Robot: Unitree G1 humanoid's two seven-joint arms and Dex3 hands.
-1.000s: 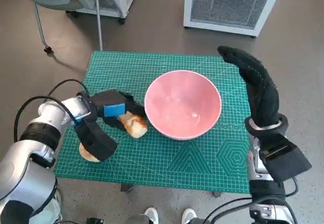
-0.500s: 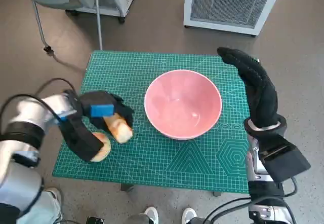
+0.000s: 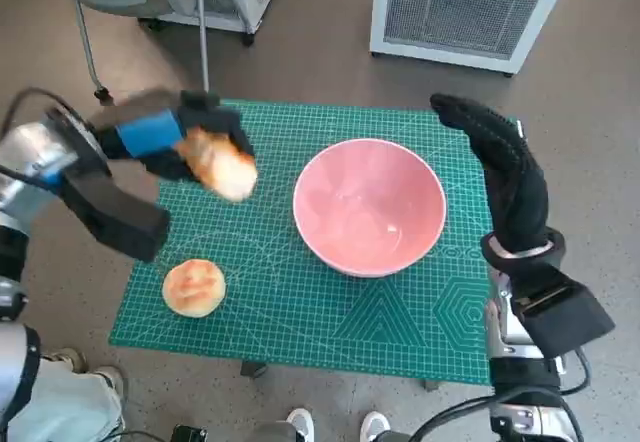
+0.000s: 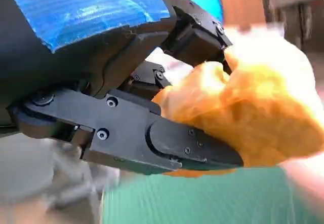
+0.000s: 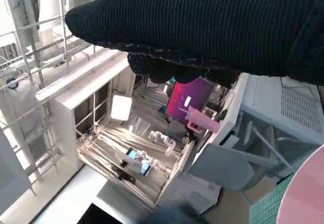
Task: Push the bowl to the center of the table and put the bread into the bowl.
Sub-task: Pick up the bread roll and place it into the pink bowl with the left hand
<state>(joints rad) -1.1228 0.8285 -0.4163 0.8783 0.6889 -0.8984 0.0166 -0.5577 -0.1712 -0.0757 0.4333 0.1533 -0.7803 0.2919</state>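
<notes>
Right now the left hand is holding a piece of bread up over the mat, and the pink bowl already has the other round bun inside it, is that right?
Not quite. The left hand does hold a piece of bread above the mat, but the pink bowl is empty. The head view shows the round bun lying on the mat near its front left corner, apart from the bowl.

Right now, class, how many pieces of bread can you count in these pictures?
2. One bread is held up in the left hand, beside the bowl. The other bread lies on the mat near its front left corner. None seems hidden.
</notes>
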